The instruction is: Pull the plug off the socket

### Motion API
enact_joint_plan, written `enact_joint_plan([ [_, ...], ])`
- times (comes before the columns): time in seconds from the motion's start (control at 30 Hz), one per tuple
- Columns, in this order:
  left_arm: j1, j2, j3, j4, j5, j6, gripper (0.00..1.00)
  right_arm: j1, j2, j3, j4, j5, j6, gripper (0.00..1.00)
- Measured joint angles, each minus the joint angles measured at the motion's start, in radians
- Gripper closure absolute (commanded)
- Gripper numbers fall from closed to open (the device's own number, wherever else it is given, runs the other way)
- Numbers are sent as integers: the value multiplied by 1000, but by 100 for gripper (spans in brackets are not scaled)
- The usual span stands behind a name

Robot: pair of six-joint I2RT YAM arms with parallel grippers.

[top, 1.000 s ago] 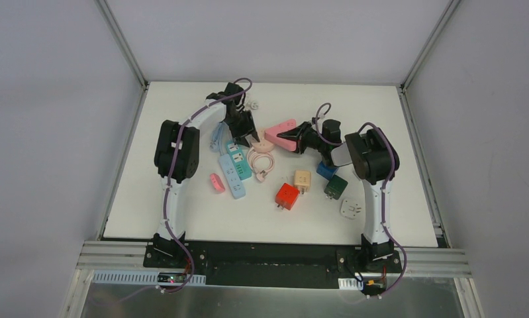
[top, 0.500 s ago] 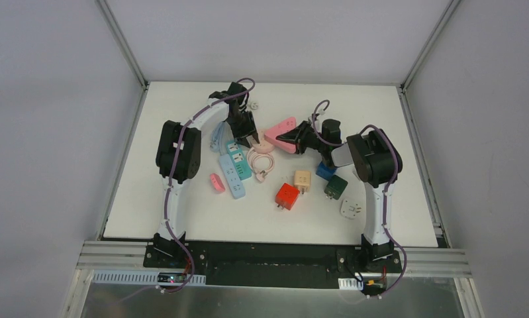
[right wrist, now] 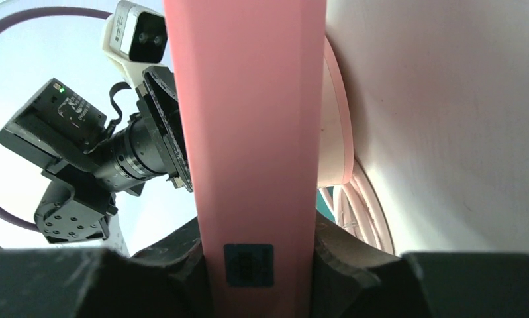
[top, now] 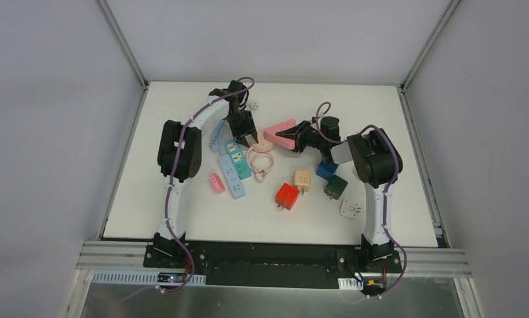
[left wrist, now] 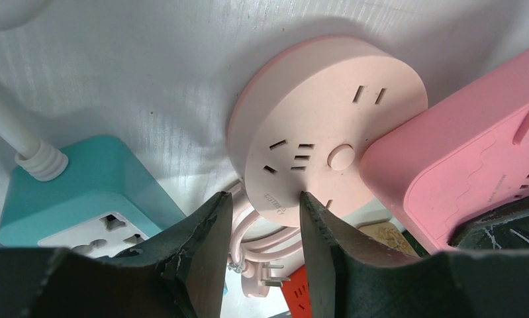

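A round pale pink socket (left wrist: pixel 328 126) lies flat on the white table (top: pixel 182 199), its slots facing up; from above the round socket (top: pixel 264 144) sits mid-table. My left gripper (left wrist: pixel 261 202) hangs over its near rim, open with a narrow gap; the right finger touches the rim, the left one stands clear. Below the rim lies a coiled pink cord whose plug (left wrist: pixel 269 281) shows bare prongs. My right gripper (right wrist: pixel 260 232) is shut on a pink power strip (right wrist: pixel 248 132), tilted with its far end against the round socket. The same pink strip (top: pixel 281 131) shows from above.
A teal power strip (left wrist: pixel 83 192) and a blue strip (top: pixel 230 177) lie left of the coil. Red (top: pixel 287 195), beige (top: pixel 302 179), blue (top: pixel 326 170) and green (top: pixel 336 187) cube adapters sit nearer the front, with a white adapter (top: pixel 351 209) at the right.
My left gripper's jaws have narrowed a little over the round socket's rim. The right gripper keeps its hold on the pink strip, which has hardly shifted.
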Motion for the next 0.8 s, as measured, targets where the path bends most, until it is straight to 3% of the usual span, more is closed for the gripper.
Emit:
enact_joint_plan([
  [0.23, 0, 0, 6, -3, 1, 0, 58, 0, 0, 1, 2, 0, 31, 100],
  [0.53, 0, 15, 16, -14, 18, -1, 58, 14, -34, -60, 60, 24, -173, 100],
  [0.8, 2, 21, 26, -23, 28, -2, 58, 16, -30, -64, 87, 36, -56, 100],
])
